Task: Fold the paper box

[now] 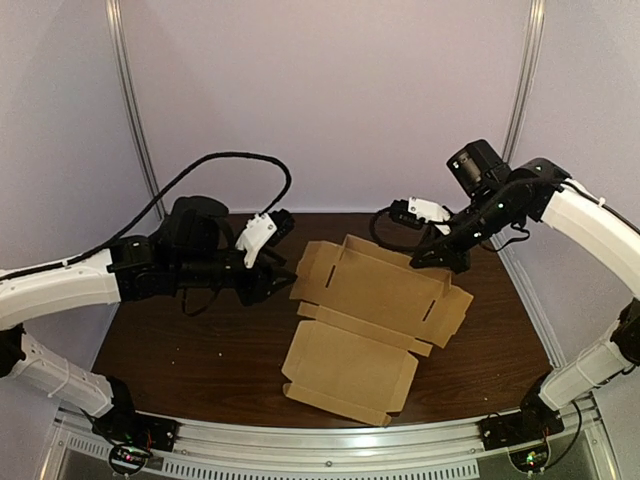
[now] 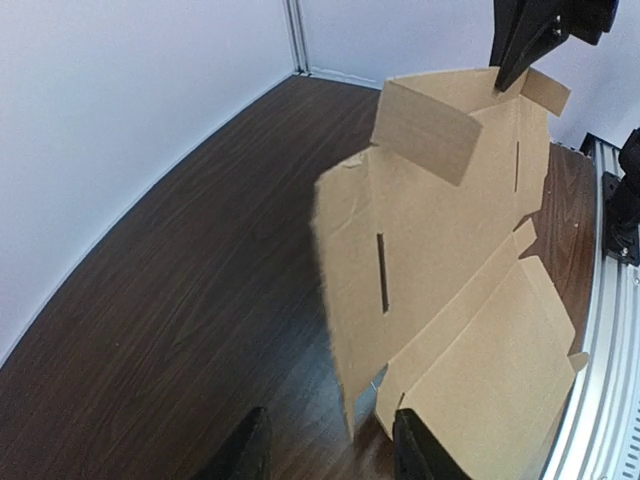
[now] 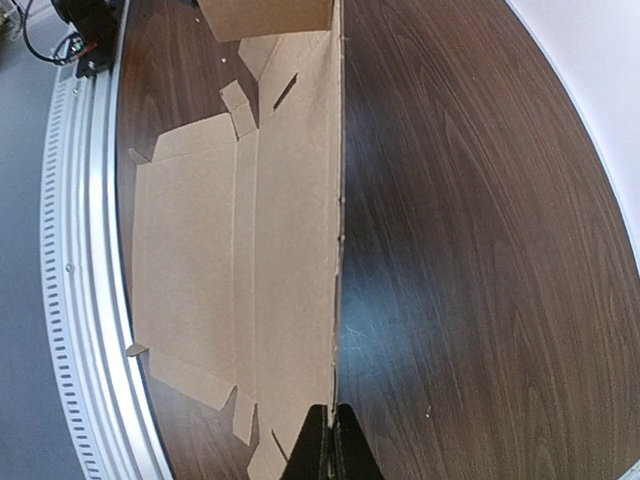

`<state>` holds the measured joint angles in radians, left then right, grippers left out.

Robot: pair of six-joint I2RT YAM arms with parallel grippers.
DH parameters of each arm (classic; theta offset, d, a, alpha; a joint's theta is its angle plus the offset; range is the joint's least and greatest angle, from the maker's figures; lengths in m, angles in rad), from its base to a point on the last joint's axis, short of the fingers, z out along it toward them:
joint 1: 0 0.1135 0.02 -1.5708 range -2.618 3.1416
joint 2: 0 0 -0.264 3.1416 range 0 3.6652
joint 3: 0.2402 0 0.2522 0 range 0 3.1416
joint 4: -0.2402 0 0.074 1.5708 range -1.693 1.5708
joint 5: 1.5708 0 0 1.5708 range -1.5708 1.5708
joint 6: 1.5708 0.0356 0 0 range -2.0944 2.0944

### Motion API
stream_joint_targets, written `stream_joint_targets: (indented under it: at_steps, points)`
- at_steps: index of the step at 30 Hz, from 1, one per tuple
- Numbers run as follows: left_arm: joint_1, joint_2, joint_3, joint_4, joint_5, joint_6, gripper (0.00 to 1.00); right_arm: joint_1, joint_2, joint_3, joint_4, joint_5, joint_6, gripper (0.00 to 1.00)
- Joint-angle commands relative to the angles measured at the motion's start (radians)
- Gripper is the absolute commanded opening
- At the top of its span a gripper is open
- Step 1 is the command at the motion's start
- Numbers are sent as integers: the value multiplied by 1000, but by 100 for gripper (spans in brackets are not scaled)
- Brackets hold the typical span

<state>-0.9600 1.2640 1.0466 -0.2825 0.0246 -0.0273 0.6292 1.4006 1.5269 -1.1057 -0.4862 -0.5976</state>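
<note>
One creased brown cardboard paper box (image 1: 350, 365) | left fingers (image 2: 245, 455) apart | right fingers (image 3: 316, 455) clamped on its raised panel

The left wrist view's bottom edge is cutting off the left claw (image 2: 335, 452), leaving only two dark finger stubs. The right wrist view is cropping the right claw (image 3: 331, 445) likewise, and its top edge is slicing through the far flap of the paper box (image 3: 290, 200).
</note>
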Motion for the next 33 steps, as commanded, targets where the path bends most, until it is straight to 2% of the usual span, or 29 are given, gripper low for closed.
stream_joint_targets:
  at_steps: [1,7,10,13,18,23,29,33]
  points:
    - [9,-140,-144,118,-103,-86,47,36,-13,-42,43,162,-48,0]
    - [67,-229,-381,272,-199,-235,50,105,21,-85,86,294,-98,0]
    - [148,-204,-474,385,-187,-334,49,138,48,-110,117,356,-129,0]
    - [186,-127,-521,487,-191,-351,47,158,75,-131,156,396,-153,0]
    - [210,105,-467,618,-91,-330,44,182,124,-153,222,444,-175,0]
    - [216,327,-400,745,71,-316,41,224,132,-237,345,539,-228,0]
    - [216,440,-373,921,287,-320,40,265,101,-335,494,657,-263,0]
    - [217,460,-376,964,359,-318,41,273,86,-399,606,716,-292,0]
